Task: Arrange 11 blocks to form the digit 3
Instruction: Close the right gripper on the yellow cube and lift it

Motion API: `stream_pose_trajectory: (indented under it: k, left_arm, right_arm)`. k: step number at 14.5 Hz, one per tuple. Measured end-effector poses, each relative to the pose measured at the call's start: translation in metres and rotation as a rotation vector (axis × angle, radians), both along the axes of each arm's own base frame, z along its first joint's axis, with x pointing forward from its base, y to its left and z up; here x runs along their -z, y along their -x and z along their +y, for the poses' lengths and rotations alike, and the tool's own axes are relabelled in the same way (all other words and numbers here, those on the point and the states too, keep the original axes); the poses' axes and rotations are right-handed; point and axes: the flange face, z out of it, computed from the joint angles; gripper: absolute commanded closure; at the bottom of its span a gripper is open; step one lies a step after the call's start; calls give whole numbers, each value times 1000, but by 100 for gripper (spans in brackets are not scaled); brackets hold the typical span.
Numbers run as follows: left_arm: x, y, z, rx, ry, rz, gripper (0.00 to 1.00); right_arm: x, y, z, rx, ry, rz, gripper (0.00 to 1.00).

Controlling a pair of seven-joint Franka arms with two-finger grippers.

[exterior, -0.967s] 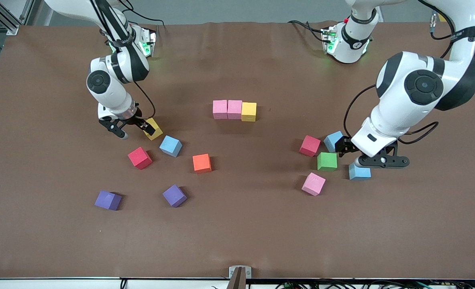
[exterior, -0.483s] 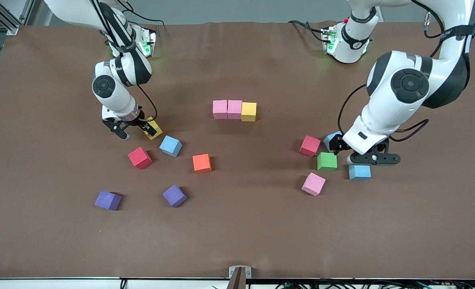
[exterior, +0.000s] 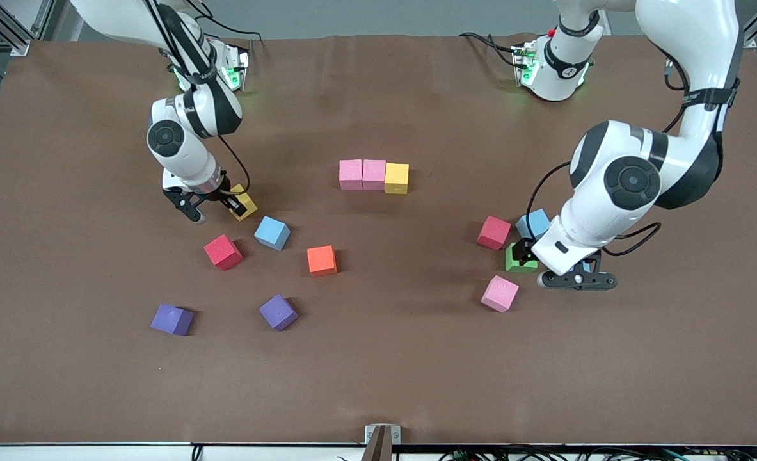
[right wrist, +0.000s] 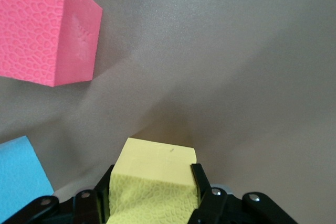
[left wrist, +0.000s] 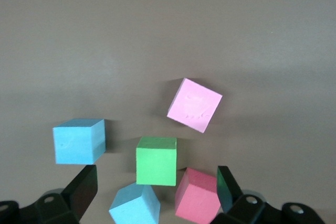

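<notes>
Yellow block (right wrist: 153, 182) is being pinched by the right gripper (exterior: 215, 206); the left gripper (left wrist: 156, 190), fingers spread, is hanging over the green block (left wrist: 156, 161).

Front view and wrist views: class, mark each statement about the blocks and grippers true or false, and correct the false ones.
1. The right gripper is shut on a yellow block. True.
2. The row in the middle of the table holds three pink blocks. False: two pink blocks and one yellow.
3. The left gripper is open above a green block. True.
4. The two purple blocks touch each other. False: they lie apart.
5. The orange block sits on top of a red block. False: it sits alone on the table.
</notes>
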Motion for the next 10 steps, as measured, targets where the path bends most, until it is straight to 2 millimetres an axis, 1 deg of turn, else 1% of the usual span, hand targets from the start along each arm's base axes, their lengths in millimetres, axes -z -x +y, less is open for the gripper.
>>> stream_pose_trajectory:
  k: [1, 3, 5, 6, 8, 10]
  left_arm:
    - [6, -2, -7, 14, -5, 2, 0]
    - [20, -5, -23, 47, -11, -11, 0]
    - [34, -7, -37, 70, 1, -30, 0]
    - [42, -7, -41, 76, 5, -32, 0]
    - [58, -10, -44, 87, 7, -37, 0]
    - [78, -12, -47, 108, 2, -44, 0]
  right_arm:
    - [0, 0, 0, 3, 0, 0, 61]
    - [0, 0, 1, 6, 0, -1, 82]
    - [-1, 1, 5, -3, -1, -1, 88]
    - [-1, 2, 11, -17, -2, -2, 91]
    - [-3, 5, 30, -67, -5, -9, 95]
    - [-7, 7, 49, -189, -10, -16, 95]
